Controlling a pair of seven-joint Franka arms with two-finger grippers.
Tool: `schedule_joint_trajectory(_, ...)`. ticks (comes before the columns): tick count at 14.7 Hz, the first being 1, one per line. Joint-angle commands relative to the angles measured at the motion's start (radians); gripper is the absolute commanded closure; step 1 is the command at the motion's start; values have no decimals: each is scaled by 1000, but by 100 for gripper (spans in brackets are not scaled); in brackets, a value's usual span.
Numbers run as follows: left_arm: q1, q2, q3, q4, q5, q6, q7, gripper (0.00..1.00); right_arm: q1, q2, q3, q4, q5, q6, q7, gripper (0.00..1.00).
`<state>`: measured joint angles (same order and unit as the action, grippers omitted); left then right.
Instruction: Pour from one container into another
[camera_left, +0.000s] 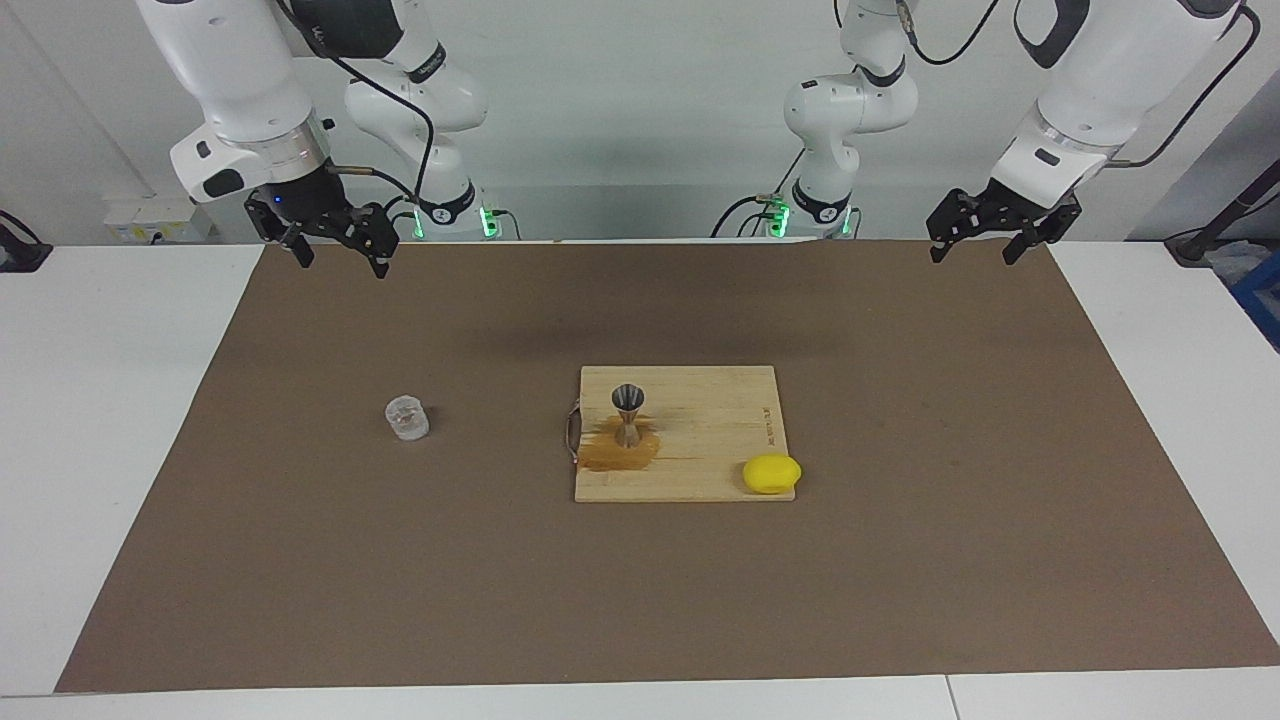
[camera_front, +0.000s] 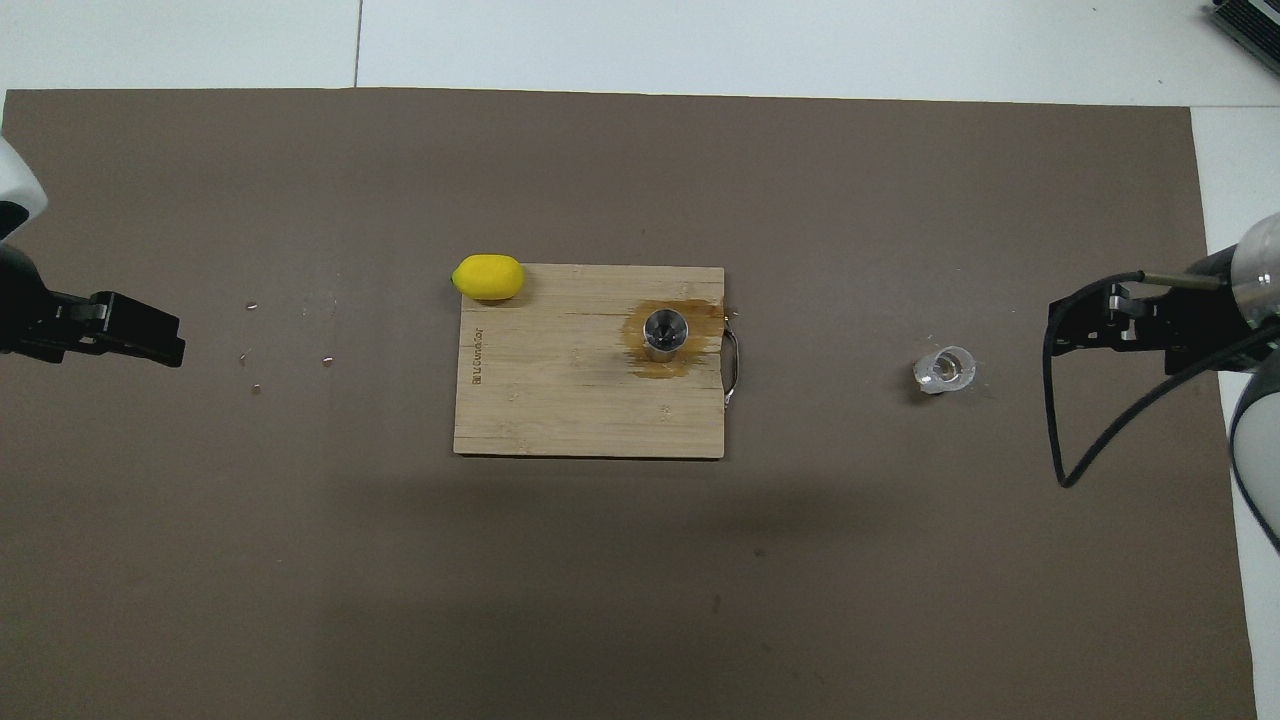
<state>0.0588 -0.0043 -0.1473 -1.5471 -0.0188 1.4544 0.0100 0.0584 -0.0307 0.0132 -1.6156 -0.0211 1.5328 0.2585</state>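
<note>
While the metal jigger (camera_left: 628, 413) stands upright on the wooden cutting board (camera_left: 700, 470) in a brown puddle (camera_left: 615, 455), the small clear glass cup (camera_left: 407, 418) sits on the brown mat (camera_left: 900, 560), toward the right arm's end. What is inside either one cannot be told. The jigger is silver, pinched at its waist. A lemon (camera_left: 771, 473) lies at the board's corner. The board has small print, too tiny to read. The right gripper (camera_left: 333, 257) and left gripper (camera_left: 975, 247) hang with jaws wide, holding nothing.
</note>
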Motion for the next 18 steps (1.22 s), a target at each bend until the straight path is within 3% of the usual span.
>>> schedule_joint_trajectory(1,6,-23,-2,-21,-4,-8,-7,0,-15,-18,5,-21,20,-11,-51,0)
schedule_joint_trajectory(18,6,-23,-2,-21,-4,-8,-7,0,-15,-31,5,-46,23,-16,-94,0)
